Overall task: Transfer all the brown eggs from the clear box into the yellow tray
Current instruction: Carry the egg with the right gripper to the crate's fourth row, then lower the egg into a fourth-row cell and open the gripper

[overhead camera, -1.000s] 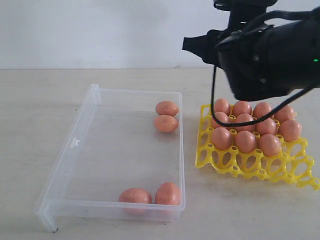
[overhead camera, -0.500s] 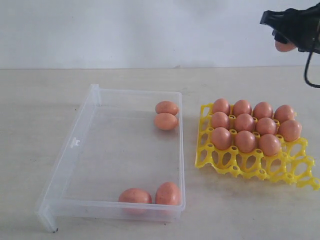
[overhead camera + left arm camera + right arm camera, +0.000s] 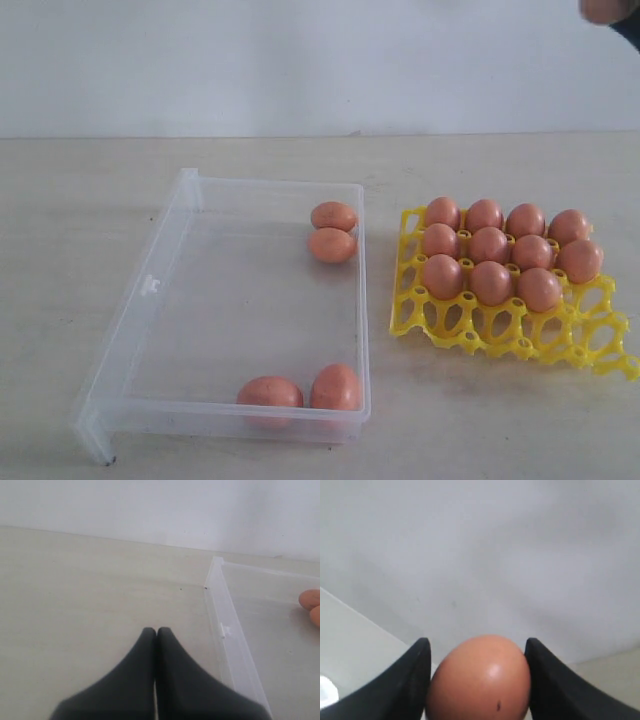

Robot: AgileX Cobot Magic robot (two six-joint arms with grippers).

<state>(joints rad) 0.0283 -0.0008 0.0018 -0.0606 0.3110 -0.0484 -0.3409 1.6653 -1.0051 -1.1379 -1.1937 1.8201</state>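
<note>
One brown egg [image 3: 479,680] is up in the air at the far right, clamped between the two fingers of the right pincer [image 3: 477,645], which press on its opposite sides. Only its rounded end pokes out past the fingertips, with the pale wall [image 3: 300,60] behind it. I can't make out its full long axis.

Four brown eggs [image 3: 331,245] remain in the clear box [image 3: 150,285], which sits on the table [image 3: 60,200] left of centre. Two touch at the box's far right corner and lie on their sides, long axes running left to right. Two sit together at the near right corner. The left one of these lies lengthwise left to right, and the right one looks more end-on.

Just right of the box, the yellow tray [image 3: 470,335] has eleven eggs standing upright in its cups. The two far rows are full and the third row has three. That row's right cup and the whole near row are bare. Nothing stands over the tray.

The left pincer [image 3: 156,630] hangs over bare table to the left of the box, fingers pressed together on nothing.

A second ago the right arm loomed across the tray and hid part of it. It has since swung up and away to the far right corner. The eggs in the box and tray have not shifted.
</note>
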